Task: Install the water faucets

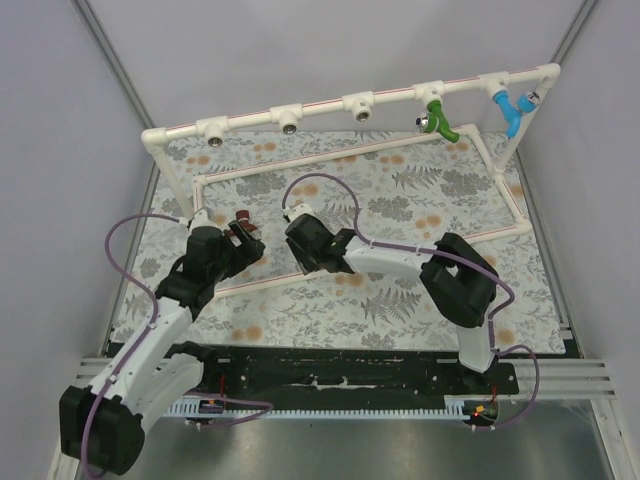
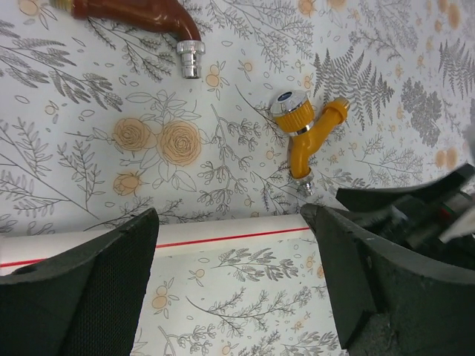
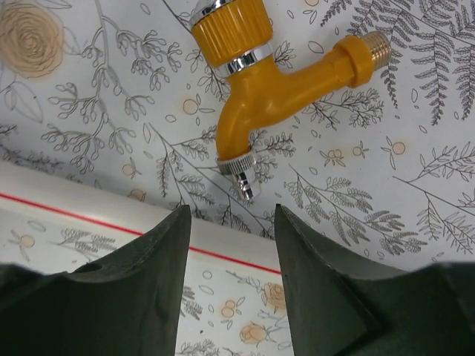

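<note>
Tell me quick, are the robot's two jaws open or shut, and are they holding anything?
Left gripper: open, holding nothing.
Right gripper: open, holding nothing; the orange-yellow faucet lies just past its jaws, untouched.

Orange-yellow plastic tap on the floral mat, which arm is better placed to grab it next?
Right, probably. The orange-yellow plastic tap lies just ahead of the right pincer, nearly centred between its open jaws. From the left pincer, it lies farther ahead and off to one side.
</note>
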`<state>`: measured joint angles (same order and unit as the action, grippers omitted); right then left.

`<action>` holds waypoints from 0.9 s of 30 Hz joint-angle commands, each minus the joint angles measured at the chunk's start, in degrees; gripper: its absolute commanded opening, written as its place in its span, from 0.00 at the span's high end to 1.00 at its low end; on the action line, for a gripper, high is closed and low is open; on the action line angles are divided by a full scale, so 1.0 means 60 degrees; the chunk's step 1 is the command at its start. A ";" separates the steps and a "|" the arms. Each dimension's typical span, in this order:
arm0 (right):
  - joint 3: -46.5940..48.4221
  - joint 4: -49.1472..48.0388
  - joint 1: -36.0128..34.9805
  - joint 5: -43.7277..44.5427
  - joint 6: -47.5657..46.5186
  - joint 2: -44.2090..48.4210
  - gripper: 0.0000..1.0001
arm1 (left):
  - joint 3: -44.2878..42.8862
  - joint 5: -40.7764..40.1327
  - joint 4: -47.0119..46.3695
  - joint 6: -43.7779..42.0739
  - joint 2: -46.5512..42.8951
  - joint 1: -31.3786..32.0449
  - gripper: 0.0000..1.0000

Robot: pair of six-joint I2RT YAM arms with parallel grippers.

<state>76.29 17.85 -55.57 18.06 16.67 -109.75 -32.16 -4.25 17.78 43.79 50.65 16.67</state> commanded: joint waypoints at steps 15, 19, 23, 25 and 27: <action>0.2036 0.0395 0.0092 0.0432 -0.0141 -0.2464 0.48 | -0.0133 -0.0566 0.1007 -0.1409 -0.1733 -0.0053 0.10; 0.1802 0.0336 0.0267 0.0300 -0.0038 -0.2334 0.60 | -0.0133 -0.0288 0.0817 -0.1731 -0.1865 -0.0053 0.10; 0.1436 0.0132 0.0516 -0.0036 -0.0272 -0.1676 0.79 | -0.0001 0.0340 0.0202 -0.2199 -0.2114 -0.0068 0.10; 0.1202 -0.0059 0.0648 -0.0285 -0.0419 -0.1163 0.88 | -0.0016 0.0664 -0.0193 -0.2478 -0.2246 -0.0053 0.10; 0.0953 -0.0147 0.0794 -0.0621 -0.0623 -0.0548 0.95 | -0.0001 0.1336 -0.0705 -0.2858 -0.2363 -0.0053 0.10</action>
<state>84.68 17.96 -52.77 17.41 15.16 -120.62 -32.16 -2.96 21.56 33.04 38.17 16.56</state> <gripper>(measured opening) 0.314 0.899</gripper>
